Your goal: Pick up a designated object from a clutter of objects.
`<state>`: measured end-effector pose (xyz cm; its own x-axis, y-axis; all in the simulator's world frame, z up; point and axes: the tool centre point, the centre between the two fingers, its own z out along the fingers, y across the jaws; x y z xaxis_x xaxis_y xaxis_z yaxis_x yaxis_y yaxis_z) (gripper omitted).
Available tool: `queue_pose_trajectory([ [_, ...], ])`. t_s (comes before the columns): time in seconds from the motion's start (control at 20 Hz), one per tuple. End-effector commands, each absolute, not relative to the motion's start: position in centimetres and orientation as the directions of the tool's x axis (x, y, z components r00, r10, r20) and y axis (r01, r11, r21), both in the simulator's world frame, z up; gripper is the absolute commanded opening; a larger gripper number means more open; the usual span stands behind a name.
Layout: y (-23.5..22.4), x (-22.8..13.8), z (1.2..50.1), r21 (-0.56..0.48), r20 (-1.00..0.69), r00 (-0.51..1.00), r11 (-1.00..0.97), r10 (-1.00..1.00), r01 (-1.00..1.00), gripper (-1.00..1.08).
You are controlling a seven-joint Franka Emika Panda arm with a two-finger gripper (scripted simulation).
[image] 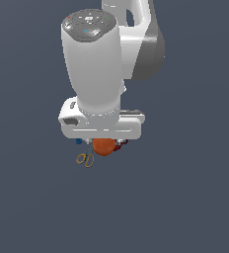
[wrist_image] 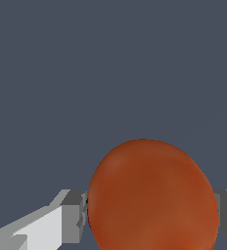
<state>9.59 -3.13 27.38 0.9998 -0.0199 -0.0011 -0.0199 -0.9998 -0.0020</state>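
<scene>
- Nearest the exterior camera lie the yellow-handled scissors (image: 85,159), flat on the grey floor (image: 185,197), just to the exterior view's left of the orange ball and a little nearer than it.
- Next comes the orange ball (image: 104,147), directly under the white hand of the arm (image: 94,69). In the wrist view the ball (wrist_image: 152,195) fills the space between the two grey fingers (wrist_image: 71,215), one on each side and both seemingly touching its skin.
- The gripper (wrist_image: 154,217) therefore looks clenched on the ball — a grasp made, as far as these views show, though the contact on the far side finger is cut off at the frame edge.
- Whether the ball has left the floor I cannot tell; in the exterior view it sits at about the same level as the clutter around it, and no gap or shadow beneath it can be read.
- Just behind the ball, to the exterior view's right, a sliver of the dark red mug (image: 120,145) shows, nearly touching it.
- To the exterior view's left, under the hand's edge, is the tiny blue piece (image: 79,141).
- Judged from this: reaching and closing seem done — what is left is a clear lift away from the mug and scissors.
</scene>
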Motion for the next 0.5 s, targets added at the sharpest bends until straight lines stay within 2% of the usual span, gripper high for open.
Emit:
queue_pose_trajectory([
  [0.0, -4.8, 10.1, 30.0, -0.002, 0.0, 1.0, -1.0, -0.019, -0.019, -1.0],
  [0.45, -9.3, 11.6, 37.1, -0.001, 0.0, 1.0, -1.0, -0.019, -0.019, -1.0],
])
